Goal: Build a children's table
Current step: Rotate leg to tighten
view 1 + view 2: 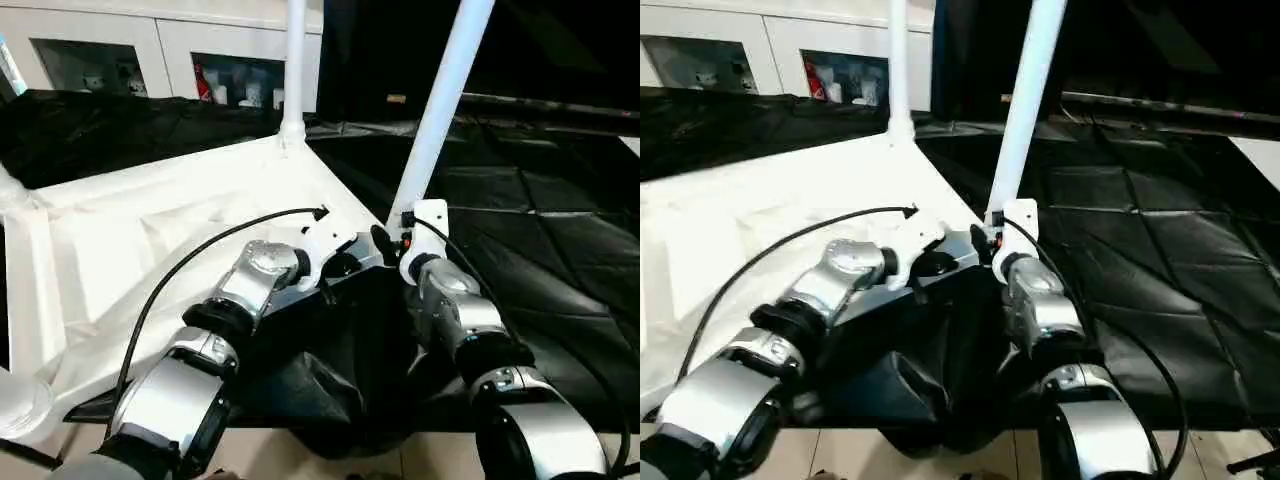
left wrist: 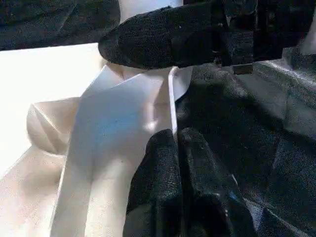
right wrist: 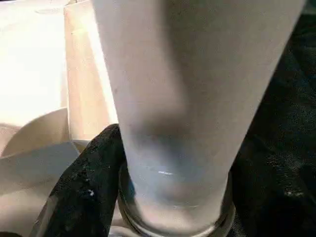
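The children's table lies upside down on the black-draped work table, its white tabletop [image 1: 150,230] showing its ribbed underside. A white leg [image 1: 294,60] stands in the far corner socket. A second leg [image 1: 440,110] rises from the near right corner. My right gripper [image 1: 397,235] is shut on that leg's base, with a black finger [image 3: 84,192] pressed against the tube [image 3: 182,98]. My left gripper [image 2: 177,143] is shut on the tabletop's thin rim [image 2: 172,98] just beside that corner. The right gripper's finger [image 2: 163,39] crosses behind it.
A further leg [image 1: 8,190] stands at the tabletop's left edge, and a round socket [image 1: 15,405] sits at its near left corner. Black cloth [image 1: 540,230] covers the work table to the right. White cupboards [image 1: 120,40] stand behind. The table's front edge runs just below my forearms.
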